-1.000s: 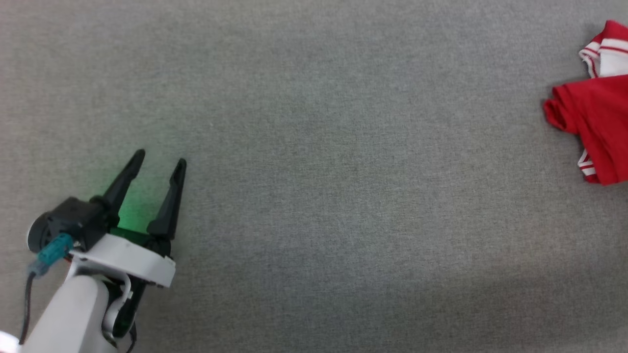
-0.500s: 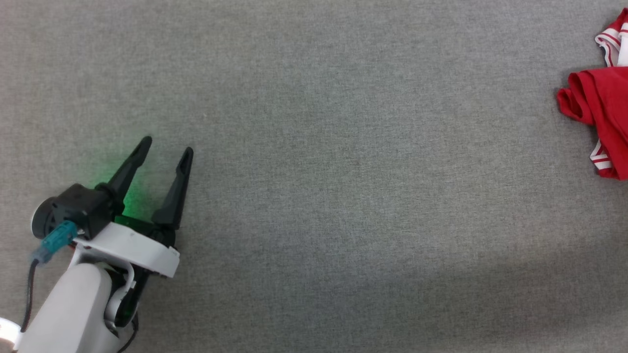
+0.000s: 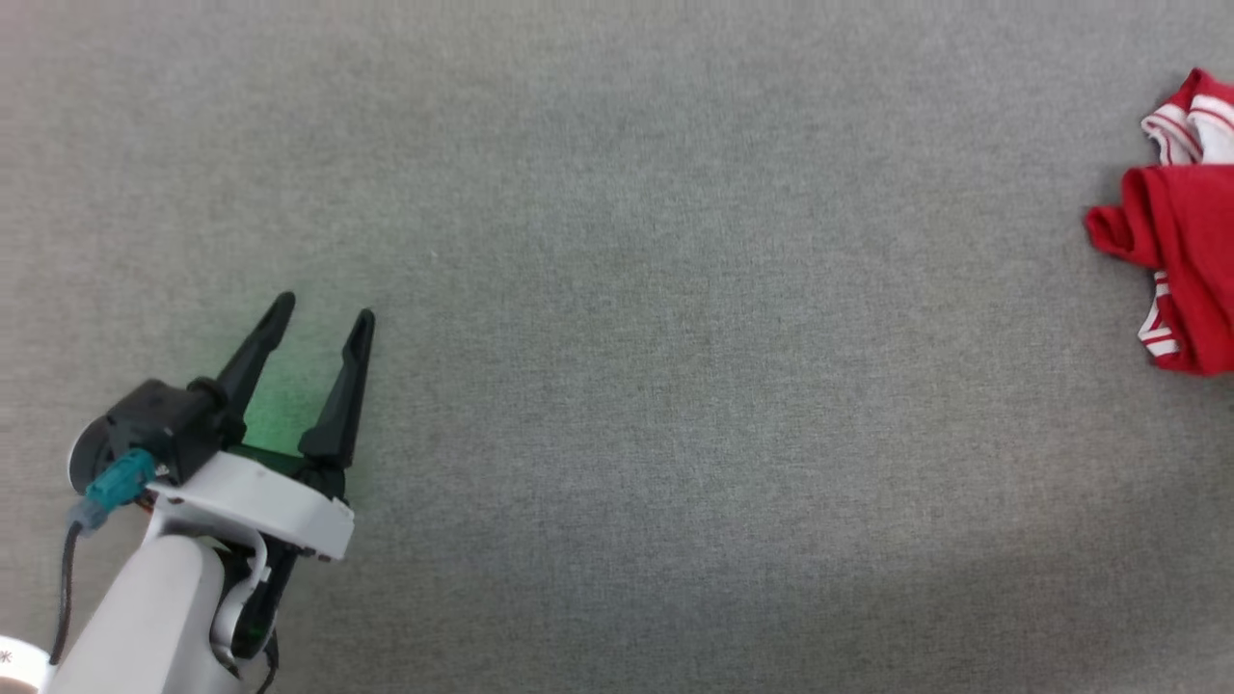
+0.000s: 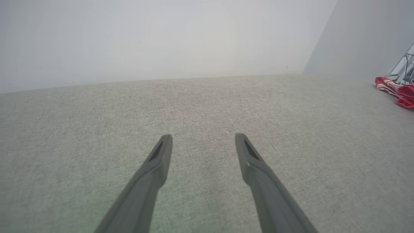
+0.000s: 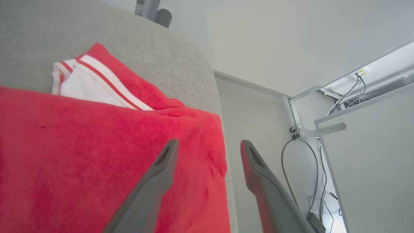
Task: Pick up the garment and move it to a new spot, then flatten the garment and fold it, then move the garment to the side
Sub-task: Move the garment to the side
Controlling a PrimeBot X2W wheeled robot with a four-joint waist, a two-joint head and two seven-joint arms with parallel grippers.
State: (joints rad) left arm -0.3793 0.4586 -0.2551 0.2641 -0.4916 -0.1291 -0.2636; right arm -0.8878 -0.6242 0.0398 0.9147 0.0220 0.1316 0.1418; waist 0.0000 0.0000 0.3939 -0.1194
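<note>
At the gray surface's [image 3: 617, 289] right edge, the garment [image 3: 1184, 231] lay bunched, red with a white striped sleeve showing. Right gripper [image 5: 209, 142] was just over it, fingers spread wide and holding nothing, one over the cloth and one past the edge. Left gripper [image 3: 323, 310] was over the surface's left part, wide open, empty.

The red garment [image 3: 1184, 236], white striped sleeve showing, lies loosely folded, far right.
</note>
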